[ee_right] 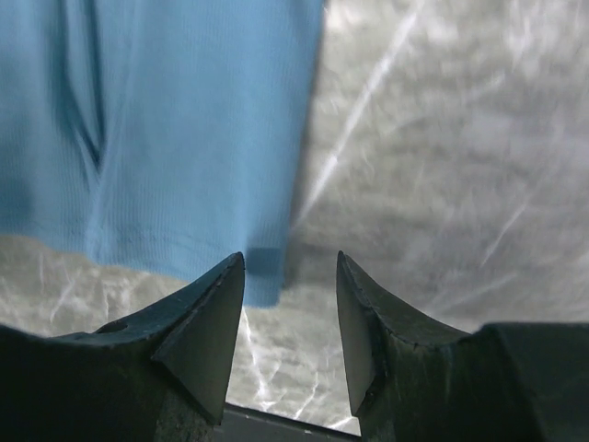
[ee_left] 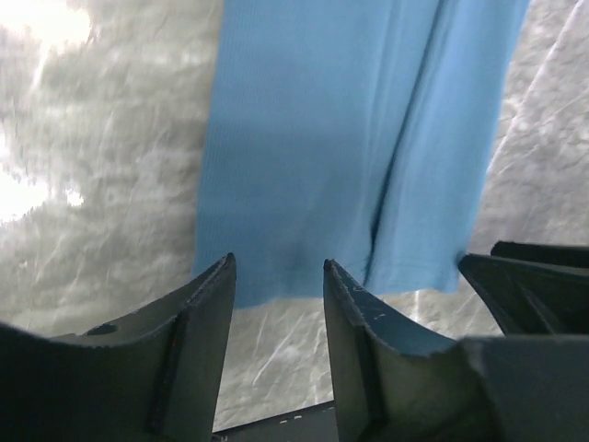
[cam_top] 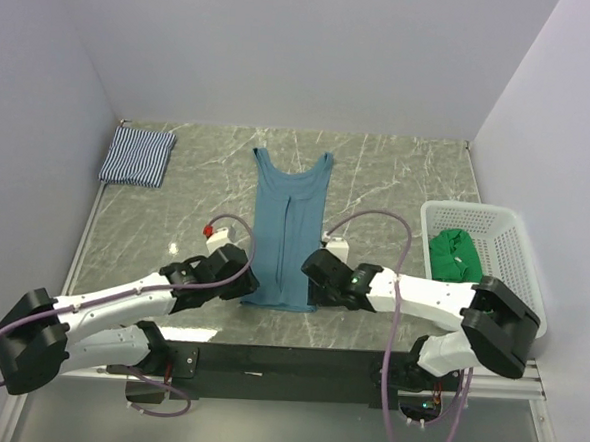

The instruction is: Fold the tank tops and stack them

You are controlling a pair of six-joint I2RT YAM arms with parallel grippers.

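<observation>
Teal top (cam_top: 289, 231) left of basket (cam_top: 473, 208), sides folded in; my left gripper (ee_left: 278, 267) and right gripper (ee_right: 290, 260) at its hem, jaws apart. Striped top (cam_top: 137, 156) farther left, folded; green top (cam_top: 453, 253) in basket.

We see the worktop (cam_top: 398, 177) filling the middle of the top view. In its upper left corner lies the folded tank top (cam_top: 137, 156), well apart from everything else. At the centre the flat tank top (cam_top: 286, 231) runs from the upper middle down to the lower middle, straps above, hem below. At the worktop's right edge stands the basket (cam_top: 520, 227), and the third tank top (cam_top: 453, 253) lies in it. The left tool (cam_top: 247, 276) sits at the hem's lower left corner and the right tool (cam_top: 317, 267) at its lower right corner.
</observation>
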